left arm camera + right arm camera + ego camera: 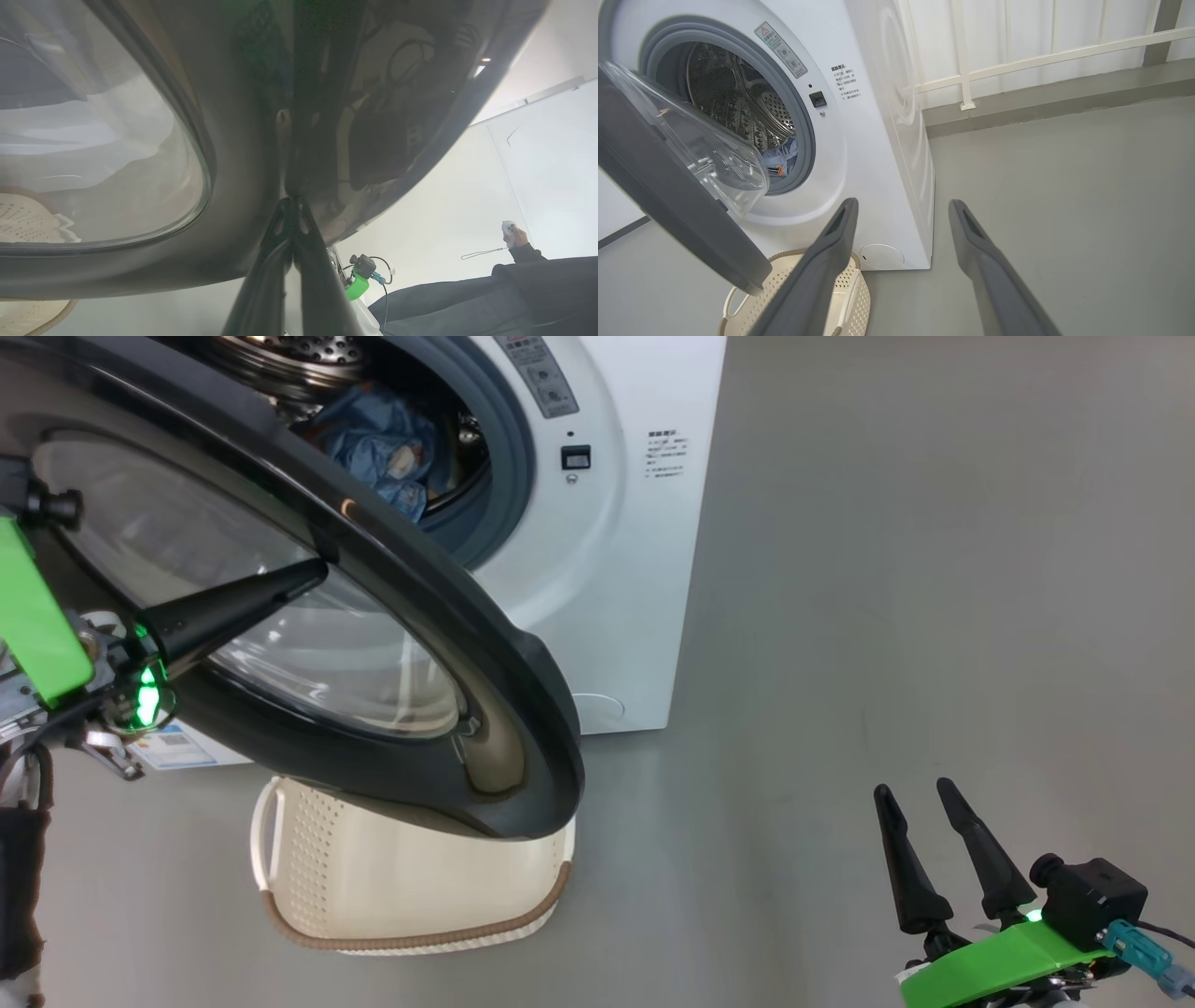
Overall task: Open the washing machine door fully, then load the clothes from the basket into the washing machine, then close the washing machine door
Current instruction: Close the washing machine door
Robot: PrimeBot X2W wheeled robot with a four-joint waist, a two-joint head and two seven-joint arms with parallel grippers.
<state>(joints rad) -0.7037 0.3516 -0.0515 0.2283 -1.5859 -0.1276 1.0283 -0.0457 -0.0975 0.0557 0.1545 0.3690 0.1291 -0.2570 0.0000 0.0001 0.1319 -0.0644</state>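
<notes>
The washing machine [635, 569] is standing with the washing machine door [523, 728] swinging partly open above the basket [411, 887] on the floor. The clothes [383, 439] are lying inside the drum. The left gripper [313, 574] is touching the door's black rim with clenched fingers, while the right gripper [915, 789] is hovering released, well apart.

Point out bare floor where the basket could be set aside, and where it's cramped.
Free: the grey floor right of the washing machine, up to the right end effector. Also the strip in front of the basket. Crowded: under the washing machine door, which overhangs the basket, with the left end effector against it.
</notes>
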